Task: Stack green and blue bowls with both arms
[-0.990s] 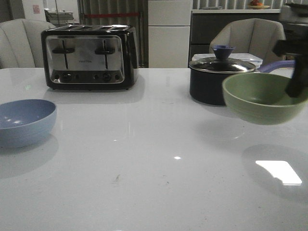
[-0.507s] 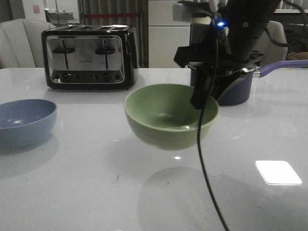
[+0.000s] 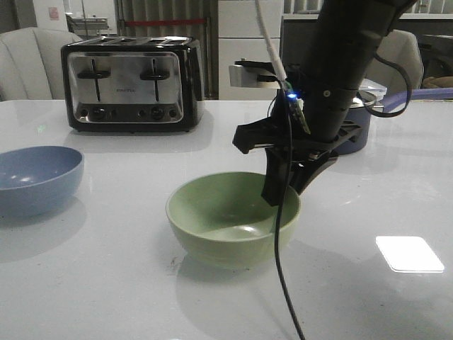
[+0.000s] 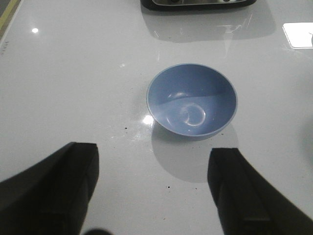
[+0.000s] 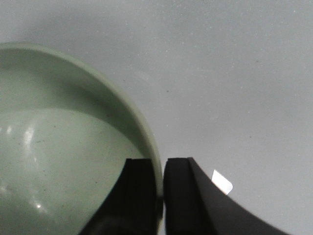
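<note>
The pale sage-green, round matte bowl [image 3: 233, 219] is seen resting on the glossy white table [image 3: 106, 283] near its middle, its rim straddled by the right gripper [image 3: 282, 190] — one black finger [image 5: 134, 196] lies inside the bowl wall and the other just outside it, the two easing open off the rim. The gripper is placed on the side of the bowl nearest the arm; the rest of the bowl spreads away from the opening fingers. The bowl's base bears on the table, and the shadow sits close beneath it.

The dusty light-blue, round matte bowl [image 4: 192, 100] stands upright and empty on the table, ahead of the left gripper [image 4: 154, 191] and well apart from it. That gripper's two black fingers are spread wide, nothing between them.

Beyond the right gripper, partly hidden by the arm, a dark navy saucepan [image 3: 357, 131] is glimpsed. A black and chrome four-slot toaster [image 3: 131, 83] stands at the far edge of the table — beyond the blue bowl.
</note>
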`<state>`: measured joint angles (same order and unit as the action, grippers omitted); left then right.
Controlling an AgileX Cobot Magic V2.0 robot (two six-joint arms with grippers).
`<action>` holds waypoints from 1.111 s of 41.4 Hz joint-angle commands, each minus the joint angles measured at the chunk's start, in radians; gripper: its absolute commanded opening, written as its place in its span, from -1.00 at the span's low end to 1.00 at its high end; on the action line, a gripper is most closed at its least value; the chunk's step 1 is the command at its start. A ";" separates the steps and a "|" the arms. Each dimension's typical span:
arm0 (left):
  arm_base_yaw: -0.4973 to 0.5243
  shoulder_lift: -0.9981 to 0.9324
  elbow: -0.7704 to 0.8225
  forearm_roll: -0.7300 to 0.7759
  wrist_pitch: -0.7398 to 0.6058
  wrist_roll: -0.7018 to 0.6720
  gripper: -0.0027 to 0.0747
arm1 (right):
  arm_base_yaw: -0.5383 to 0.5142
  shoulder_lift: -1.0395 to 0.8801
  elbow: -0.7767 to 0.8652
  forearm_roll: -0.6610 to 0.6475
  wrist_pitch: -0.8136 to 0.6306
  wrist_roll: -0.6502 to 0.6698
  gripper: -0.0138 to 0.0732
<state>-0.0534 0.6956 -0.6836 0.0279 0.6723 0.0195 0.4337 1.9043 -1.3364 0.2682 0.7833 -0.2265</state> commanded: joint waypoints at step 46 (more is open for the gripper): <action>-0.008 0.039 -0.031 0.003 -0.084 -0.002 0.43 | 0.134 -0.990 0.449 -0.011 -0.088 -0.115 0.37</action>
<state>-0.0534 0.7121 -0.6836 0.0279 0.6701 0.0195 0.5663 1.0023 -0.9028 0.2529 0.7294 -0.3298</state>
